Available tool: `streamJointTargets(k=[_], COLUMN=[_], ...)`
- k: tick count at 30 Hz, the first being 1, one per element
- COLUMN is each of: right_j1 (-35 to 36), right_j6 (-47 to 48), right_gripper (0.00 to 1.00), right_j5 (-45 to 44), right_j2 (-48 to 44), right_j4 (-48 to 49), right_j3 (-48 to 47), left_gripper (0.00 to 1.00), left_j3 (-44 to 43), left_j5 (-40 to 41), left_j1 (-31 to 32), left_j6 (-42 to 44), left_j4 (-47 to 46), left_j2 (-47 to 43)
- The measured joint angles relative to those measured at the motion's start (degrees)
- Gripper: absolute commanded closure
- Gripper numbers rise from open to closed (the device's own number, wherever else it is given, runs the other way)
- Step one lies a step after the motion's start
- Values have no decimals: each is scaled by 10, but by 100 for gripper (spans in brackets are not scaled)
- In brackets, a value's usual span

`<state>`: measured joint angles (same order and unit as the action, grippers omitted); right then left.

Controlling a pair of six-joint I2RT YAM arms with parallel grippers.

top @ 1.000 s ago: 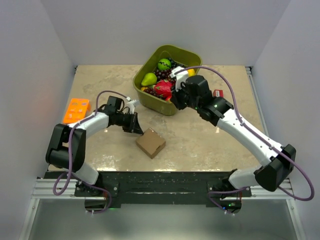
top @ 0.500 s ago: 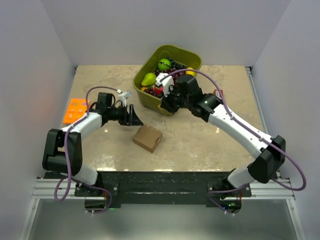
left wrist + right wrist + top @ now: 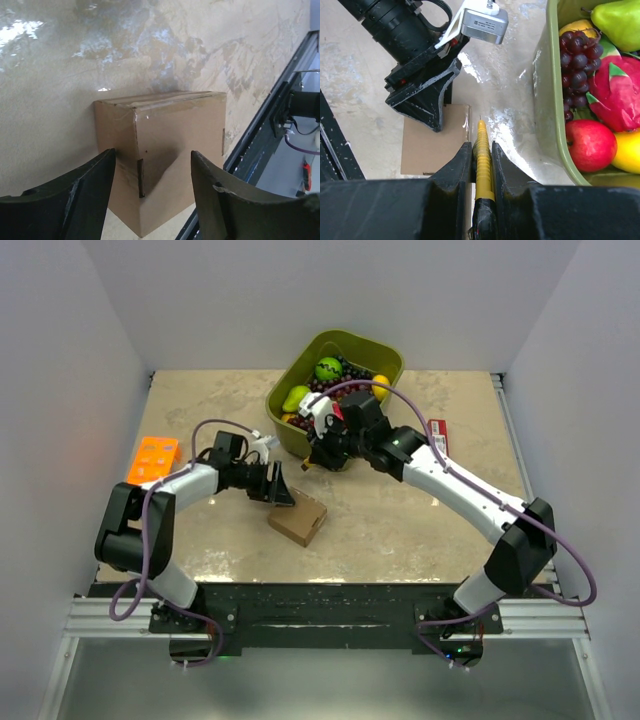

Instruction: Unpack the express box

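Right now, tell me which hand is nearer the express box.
Left. The left hand is at the express box's corner; the right hand, holding a yellow tool, hangs just beyond it.

The mottled beige counter [image 3: 200, 400] carried four things. The express box [image 3: 297, 519] sat closed near its middle. A green tub [image 3: 292, 440] of fruit stood toward the far edge. An orange tray [image 3: 153, 459] lay at the left side, and a slim red packet [image 3: 437, 435] lay right of the tub.
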<state>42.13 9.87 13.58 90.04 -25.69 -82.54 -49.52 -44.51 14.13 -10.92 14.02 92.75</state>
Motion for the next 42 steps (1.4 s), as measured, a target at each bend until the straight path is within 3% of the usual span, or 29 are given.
streamJointTargets(k=[15,26,42], right_j1=[28,56,78], right_j6=[12,11,6], right_gripper=[100,100,100], right_j5=[4,-67,-95], right_j2=[0,2,37], right_j4=[42,86,91], right_j3=[45,62,62], left_gripper=[41,42,42], left_j3=[-6,-6,-6], left_j5=[-69,-88,-109], left_j1=[-24,-25,-34], left_j6=[41,42,32], left_j4=[19,15,5], left_j2=[64,73,91])
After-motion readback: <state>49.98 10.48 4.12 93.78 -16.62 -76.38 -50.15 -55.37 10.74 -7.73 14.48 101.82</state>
